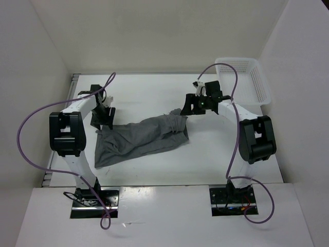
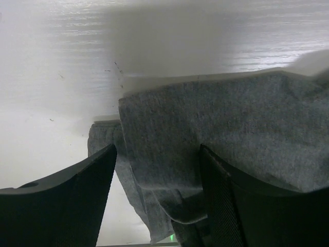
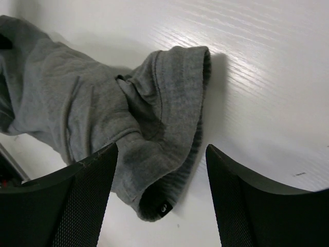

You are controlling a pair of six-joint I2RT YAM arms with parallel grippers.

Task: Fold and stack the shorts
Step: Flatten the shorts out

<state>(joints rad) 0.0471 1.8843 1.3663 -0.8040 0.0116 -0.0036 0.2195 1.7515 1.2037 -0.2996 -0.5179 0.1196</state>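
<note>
- At the near edge of the counter (image 1: 231, 154), the left arm (image 1: 67, 134) and right arm (image 1: 256, 139) rise from their bases. A purple cable (image 1: 20, 135) loops out beside the left one.
- The shorts (image 1: 141, 139) lie crumpled on the counter between the two arms, roughly mid-depth. They run as a slanted grey band from the near left up toward the far right, with the wider end at the near left.
- The left jaws hang at the far-left corner of the shorts. In the left wrist view the dark fingers (image 2: 72, 206) stand spread wide. Grey fabric (image 2: 231, 134) fills the gap between them and spills past the right-hand one. They do not pinch the cloth.
- The right jaws sit over the far-right end of the shorts. In the right wrist view the fingers (image 3: 77, 206) are also spread apart. A bunched fold with a ribbed band (image 3: 182, 154) lies between and below them. A small dark tag (image 3: 163, 208) shows on the lower edge of that band. I cannot tell whether the fingertips touch the fabric.
- Bare pale counter (image 3: 267, 77) shows past that fold.
- A white mesh basket (image 1: 259, 77) stands at the far right, against the wall and well apart from the shorts.
</note>
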